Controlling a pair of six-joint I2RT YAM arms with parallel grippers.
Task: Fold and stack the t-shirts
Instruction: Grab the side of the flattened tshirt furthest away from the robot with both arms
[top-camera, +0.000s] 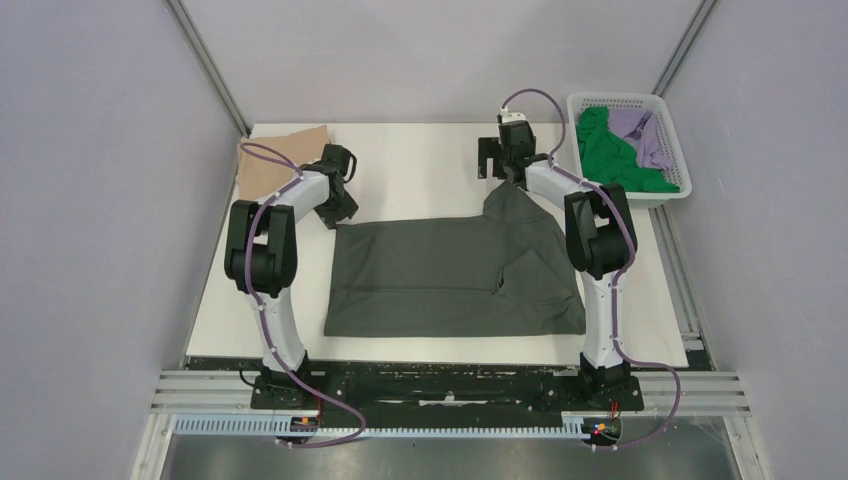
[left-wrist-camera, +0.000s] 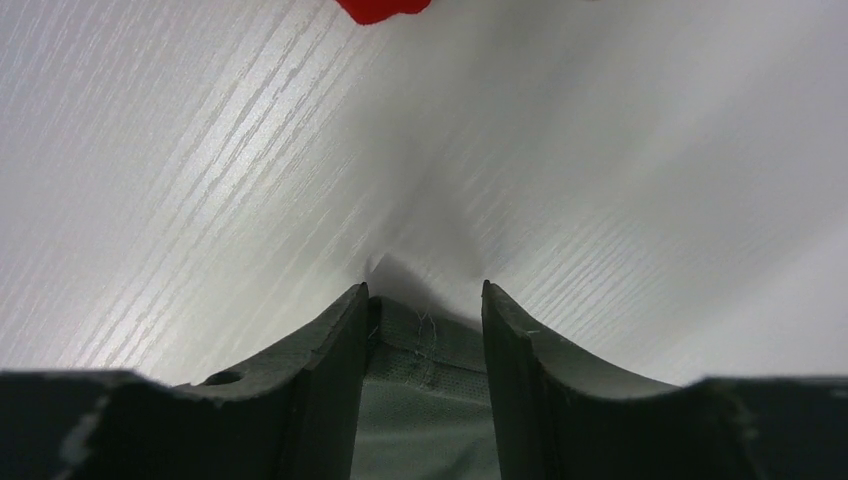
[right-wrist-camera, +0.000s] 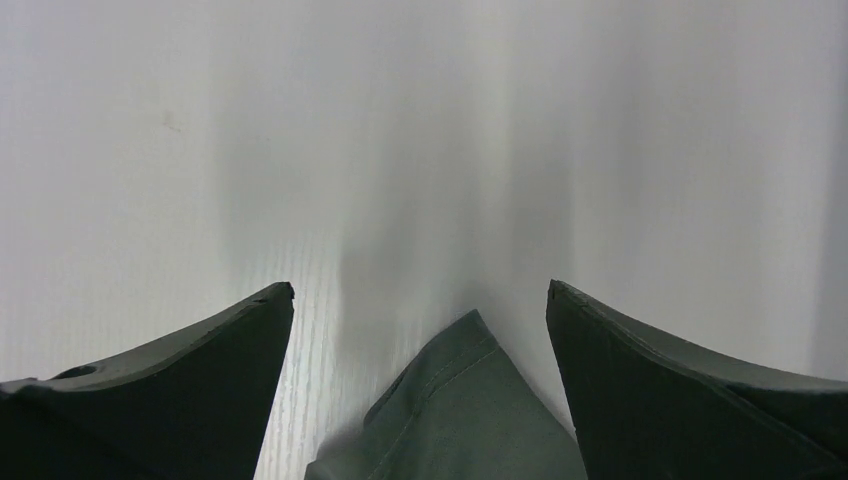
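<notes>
Four t-shirts show plainly from above. One dark grey t-shirt (top-camera: 440, 275) lies spread flat across the middle of the worktop (top-camera: 420, 160), and one tan t-shirt (top-camera: 275, 160) lies folded at the far left corner. A green t-shirt (top-camera: 610, 155) and a lilac t-shirt (top-camera: 640, 130) are heaped together in the single white lattice basket (top-camera: 615, 97) at the far right. A red patch (left-wrist-camera: 383, 8) at the top edge of the left wrist view may be a fifth shirt, but too little of it shows to be sure.

There are two arms, with one end effector each. The left end effector (top-camera: 342, 208) is at the far left corner of the dark grey shirt. Its fingers (left-wrist-camera: 330, 340) are drawn partway together with the hemmed corner filling the gap, and I cannot tell whether they actually pinch it. The right end effector (top-camera: 500, 165) stands over the shirt's far right peak. Its jaws are spread wide, the cloth tip lies between them untouched, and it holds nothing.

The worktop is white with a fine wood grain. Plain pale grey walls (top-camera: 430, 50) enclose it on three sides, and metal rails (top-camera: 450, 395) run along the near edge.
</notes>
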